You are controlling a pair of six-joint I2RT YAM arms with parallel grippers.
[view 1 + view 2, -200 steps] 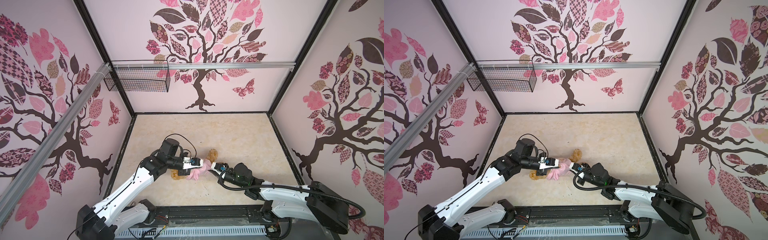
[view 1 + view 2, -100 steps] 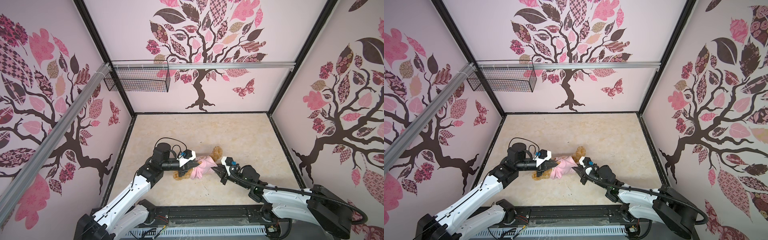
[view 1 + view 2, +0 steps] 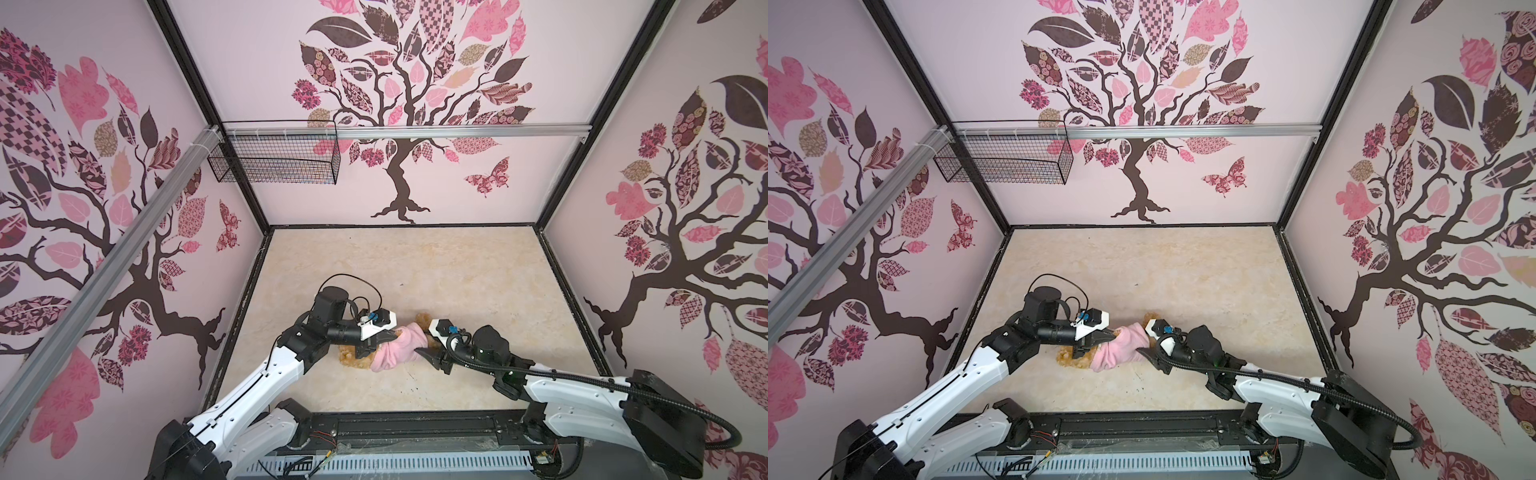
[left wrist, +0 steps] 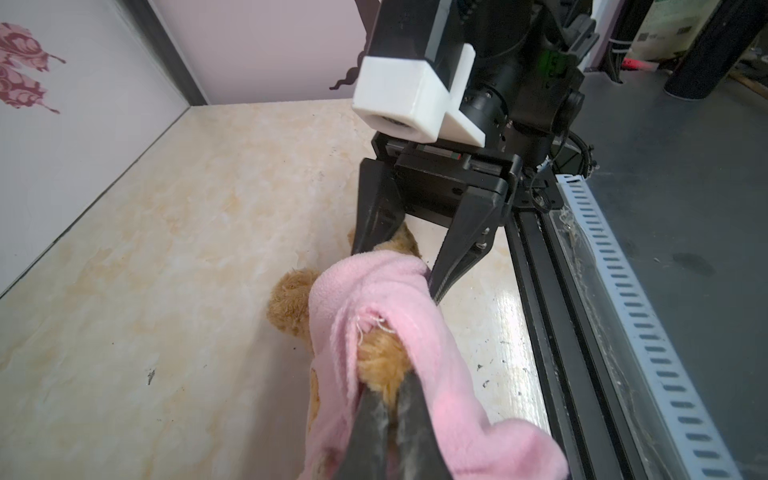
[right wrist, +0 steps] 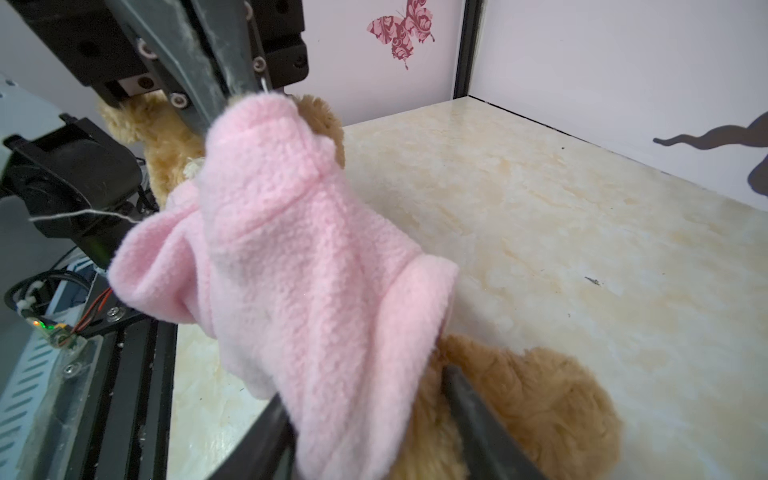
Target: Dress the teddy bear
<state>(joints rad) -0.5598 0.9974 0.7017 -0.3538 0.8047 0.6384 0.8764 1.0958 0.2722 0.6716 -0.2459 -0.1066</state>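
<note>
Bear half inside shirt held above table; left pincer clamped on bear; right pincer apart; basket on wall.

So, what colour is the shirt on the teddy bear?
Plain light pink; the shirt shows best in the right wrist view.
</note>
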